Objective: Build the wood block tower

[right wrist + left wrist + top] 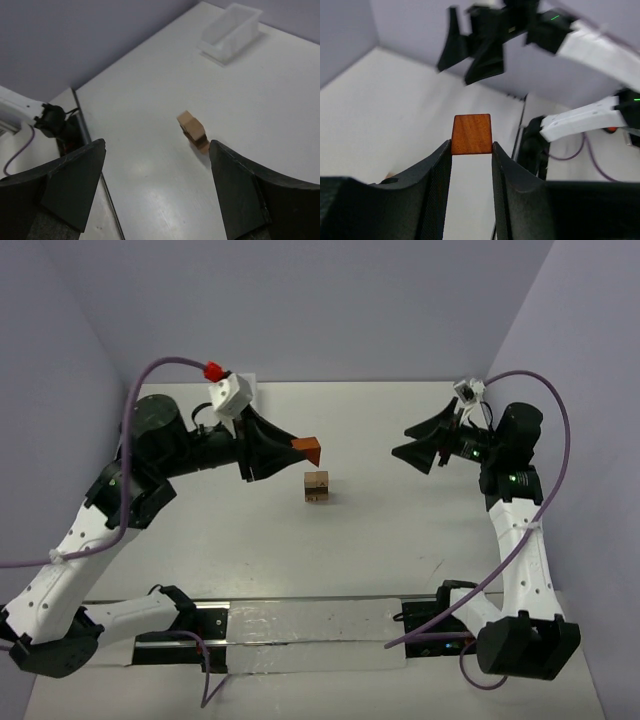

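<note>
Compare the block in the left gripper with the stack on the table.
The reddish-brown block is a single piece; the wood block tower is several pieces stacked. The block is pinched at the left gripper's fingertips, off the table; the tower stands on the table, untouched. The block is reddish throughout; the tower is light tan on top, darker below. Both are small and wooden.

White table, flat, matte. Block tower stands upright about mid-table, tan block on top, darker layers under it. White plastic bin sits by the table's edge at the wall, well apart from the tower. Black mounting rail runs along the near edge.
</note>
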Controlling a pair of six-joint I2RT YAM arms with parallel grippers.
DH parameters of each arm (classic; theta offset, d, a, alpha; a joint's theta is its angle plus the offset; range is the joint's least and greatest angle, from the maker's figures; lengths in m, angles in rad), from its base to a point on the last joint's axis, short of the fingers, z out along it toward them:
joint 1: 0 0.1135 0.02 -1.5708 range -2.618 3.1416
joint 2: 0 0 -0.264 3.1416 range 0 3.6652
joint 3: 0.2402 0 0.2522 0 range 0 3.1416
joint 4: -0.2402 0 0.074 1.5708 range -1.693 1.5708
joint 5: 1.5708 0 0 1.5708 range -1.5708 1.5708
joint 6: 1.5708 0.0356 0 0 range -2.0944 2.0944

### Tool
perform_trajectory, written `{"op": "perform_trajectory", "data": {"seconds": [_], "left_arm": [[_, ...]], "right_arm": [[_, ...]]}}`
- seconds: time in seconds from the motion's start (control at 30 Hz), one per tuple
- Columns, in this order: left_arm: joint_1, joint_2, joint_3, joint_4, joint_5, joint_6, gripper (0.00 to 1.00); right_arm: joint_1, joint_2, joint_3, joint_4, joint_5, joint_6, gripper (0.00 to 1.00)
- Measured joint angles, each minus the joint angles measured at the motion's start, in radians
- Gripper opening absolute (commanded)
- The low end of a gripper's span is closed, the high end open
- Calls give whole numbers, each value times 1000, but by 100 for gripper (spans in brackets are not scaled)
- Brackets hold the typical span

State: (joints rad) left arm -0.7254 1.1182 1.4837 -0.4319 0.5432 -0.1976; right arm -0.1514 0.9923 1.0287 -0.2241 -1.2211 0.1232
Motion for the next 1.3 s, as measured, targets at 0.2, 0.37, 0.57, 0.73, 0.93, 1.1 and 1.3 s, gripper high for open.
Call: {"op": "perform_trajectory", "data": {"seconds": [0.2,0.37,0.57,0.73,0.93,1.1,1.3], "left_arm": [[11,-84,-162,198,99,-88,0],[23,-67,-248,230,116,-147,0],[27,-79,-259,284,125,-179,0],[27,-86,-259,324,130,-196,0],[28,-85,-260,335,136,-211,0],[29,-85,-260,336,135,-211,0],[40,-86,-265,338,133,-211,0]], "right_arm": [[158,128,33,695,-78,587,89],[323,205,148,962,-96,840,89],[441,247,185,1027,-106,909,89],[506,290,185,959,-108,868,89],[567,322,185,900,-108,820,86],[583,337,184,892,-108,818,76],[598,338,165,905,-110,823,71]]}}
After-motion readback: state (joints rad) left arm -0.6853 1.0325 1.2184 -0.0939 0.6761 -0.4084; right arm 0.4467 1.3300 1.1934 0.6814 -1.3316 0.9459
